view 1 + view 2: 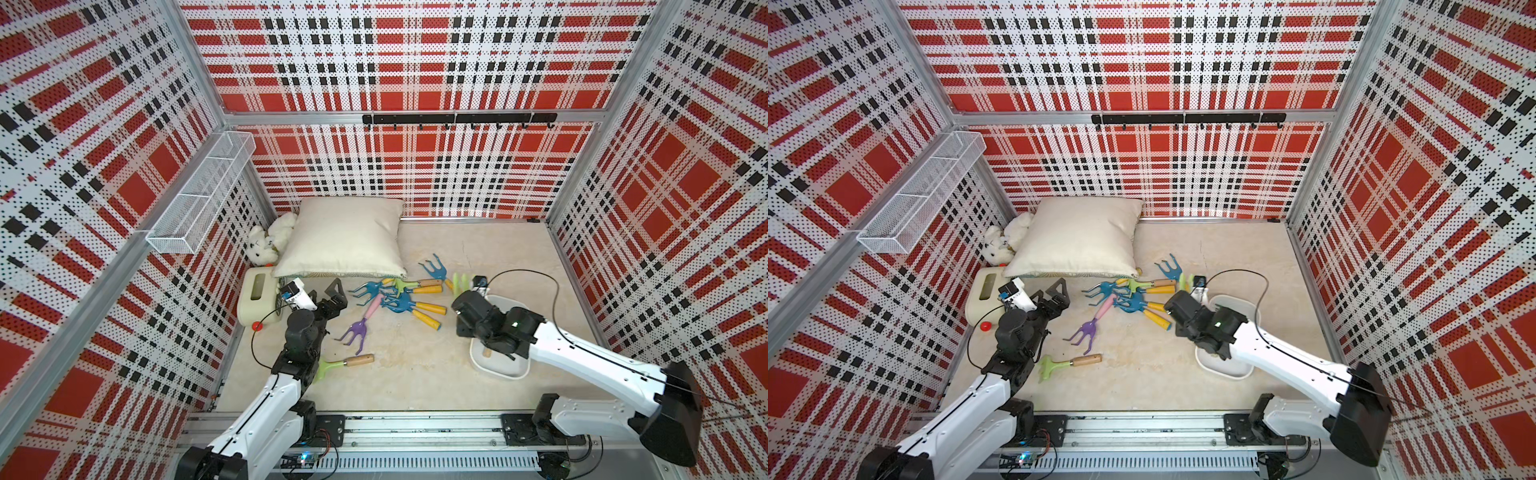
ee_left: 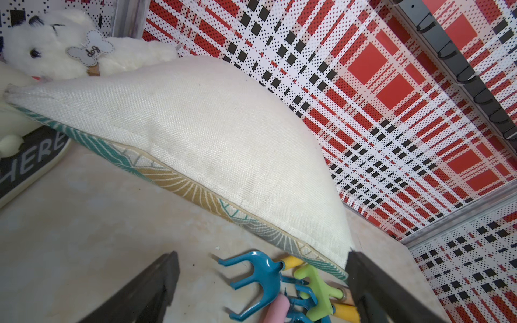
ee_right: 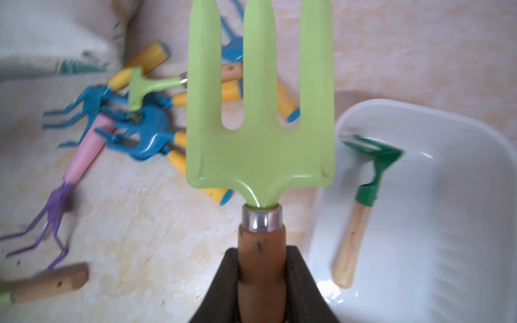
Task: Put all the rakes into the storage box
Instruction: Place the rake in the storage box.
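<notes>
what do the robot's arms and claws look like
The left arm and right arm have smooth white shells, with black joints and chunky black motor blocks at the wrists. A thin black cable loops out from each wrist. A small green light glows on the right wrist. The left claw and right claw have matte black, wedge-shaped fingers.

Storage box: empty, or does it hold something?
Not empty: the storage box holds a dark green rake with a wooden handle.
</notes>
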Robot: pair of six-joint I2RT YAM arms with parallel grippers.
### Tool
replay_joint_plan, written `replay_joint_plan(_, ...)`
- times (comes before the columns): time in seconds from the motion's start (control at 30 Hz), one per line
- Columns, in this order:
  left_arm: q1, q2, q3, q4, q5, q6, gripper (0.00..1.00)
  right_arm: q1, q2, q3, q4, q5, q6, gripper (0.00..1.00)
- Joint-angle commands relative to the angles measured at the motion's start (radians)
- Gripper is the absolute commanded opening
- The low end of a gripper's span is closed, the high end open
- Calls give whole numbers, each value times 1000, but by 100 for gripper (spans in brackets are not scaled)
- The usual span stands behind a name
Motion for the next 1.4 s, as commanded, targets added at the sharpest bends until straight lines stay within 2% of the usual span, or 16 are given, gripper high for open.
replay_joint_plan(0.0, -5, -4, -11, -6, -28, -7, 99, -133, -90, -95, 21, -65, 2, 0)
replay_joint_plan(0.07, -5, 9, -9, -6, -29, -10, 99, -218, -116, -147, 42, -108, -8, 0)
replay_joint_plan(0.17, -3, 26, -4, -5, -25, -13, 99, -289, -114, -199, 50, -114, -12, 0)
replay_joint_plan(0.47, -7, 22, -8, -2, -42, -10, 99, -381, 13, -296, 144, -128, -11, 0)
replay_joint_plan(0.5, -8, 15, -9, -1, -43, -11, 99, -385, 25, -301, 158, -130, -13, 4)
replay_joint_plan(0.57, -14, -6, -19, -2, -53, -24, 99, -401, 50, -312, 193, -141, -21, 20)
replay_joint_plan(0.67, -17, -24, -31, -2, -75, -42, 99, -428, 56, -332, 245, -173, -35, 29)
replay_joint_plan(0.7, -17, -29, -31, -2, -65, -46, 99, -435, 49, -340, 259, -174, -36, 37)
replay_joint_plan(0.73, -15, -34, -29, -4, -52, -50, 99, -441, 36, -345, 270, -177, -39, 39)
replay_joint_plan(0.83, -17, -46, -22, -23, -36, -51, 99, -457, -5, -356, 287, -190, -51, 57)
replay_joint_plan(1.07, -17, -55, 42, -204, -93, -144, 99, -463, -142, -351, 275, -246, -116, 98)
replay_joint_plan(1.2, -92, -61, 131, -418, -188, -278, 99, -463, -245, -315, 234, -325, -166, 100)
replay_joint_plan(1.37, -221, -36, 250, -735, -335, -564, 99, -463, -381, -329, 233, -393, -194, 100)
